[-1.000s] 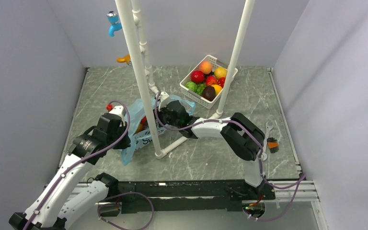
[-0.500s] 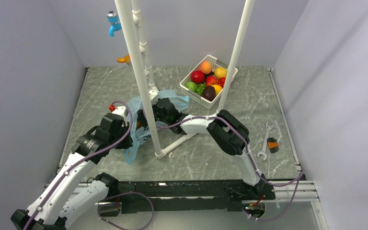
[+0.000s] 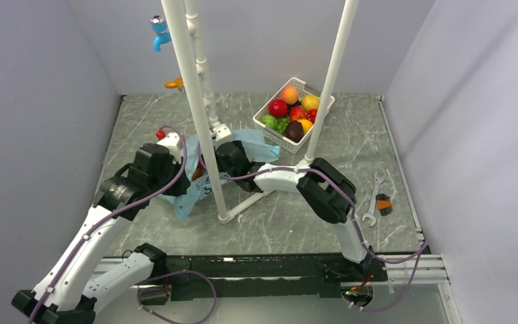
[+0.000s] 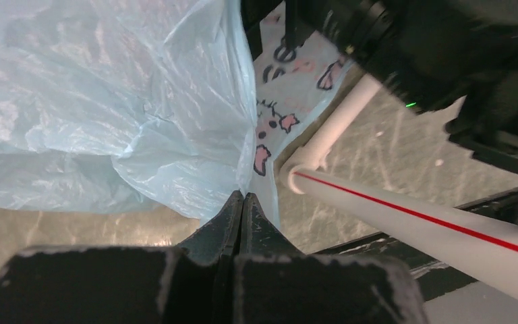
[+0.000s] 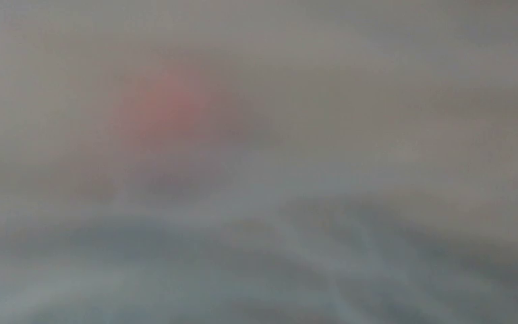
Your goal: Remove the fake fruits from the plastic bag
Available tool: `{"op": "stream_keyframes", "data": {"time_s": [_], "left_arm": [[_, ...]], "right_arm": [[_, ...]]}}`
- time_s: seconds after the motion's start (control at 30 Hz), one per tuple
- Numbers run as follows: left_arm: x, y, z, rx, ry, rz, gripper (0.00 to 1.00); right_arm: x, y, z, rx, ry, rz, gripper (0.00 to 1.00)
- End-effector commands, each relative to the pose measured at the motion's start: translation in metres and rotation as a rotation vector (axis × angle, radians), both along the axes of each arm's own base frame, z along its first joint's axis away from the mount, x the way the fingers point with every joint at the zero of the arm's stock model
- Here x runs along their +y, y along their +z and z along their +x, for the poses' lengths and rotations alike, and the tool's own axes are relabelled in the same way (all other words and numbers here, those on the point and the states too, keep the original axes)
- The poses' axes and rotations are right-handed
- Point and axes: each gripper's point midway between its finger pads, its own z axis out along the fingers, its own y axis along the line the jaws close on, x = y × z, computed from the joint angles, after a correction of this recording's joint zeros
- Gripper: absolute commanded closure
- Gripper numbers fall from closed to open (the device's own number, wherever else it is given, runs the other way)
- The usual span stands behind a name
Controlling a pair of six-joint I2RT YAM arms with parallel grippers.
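Crinkly blue bag (image 4: 108, 101), left gripper (image 4: 243, 199) pinching it, right gripper (image 3: 217, 162) buried inside, we can't tell its grip, fruit (image 5: 165, 104) blurred red.

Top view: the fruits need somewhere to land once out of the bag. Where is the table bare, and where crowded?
Bare: the far-left corner of the table, behind the left gripper; the stretch between the white basket and the wrench; the near strip right of the pipe foot. Crowded: the middle, around the plastic bag.
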Motion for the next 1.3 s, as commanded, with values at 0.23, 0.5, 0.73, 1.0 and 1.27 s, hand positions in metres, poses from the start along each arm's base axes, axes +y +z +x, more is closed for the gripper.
{"op": "stream_keyframes", "data": {"time_s": [0.23,0.5,0.73,1.0,1.27], "left_arm": [[0.021,0.071,-0.027,-0.155,-0.095,0.05,1.0],[0.018,0.048,-0.02,-0.104,-0.018,0.017,1.0],[0.008,0.018,-0.012,-0.058,-0.023,0.003,1.0],[-0.008,0.005,-0.005,-0.055,-0.077,-0.037,1.0],[-0.019,0.007,-0.003,-0.085,-0.124,-0.085,1.0]], "right_arm": [[-0.179,0.06,-0.039,0.132,-0.724,0.067,0.01],[-0.136,0.095,-0.09,0.166,-0.205,0.192,0.02],[-0.053,0.109,-0.113,0.117,0.248,0.302,0.07],[-0.015,0.085,-0.074,0.039,0.225,0.257,0.09],[-0.009,0.069,-0.034,-0.121,0.141,0.152,0.06]]}}
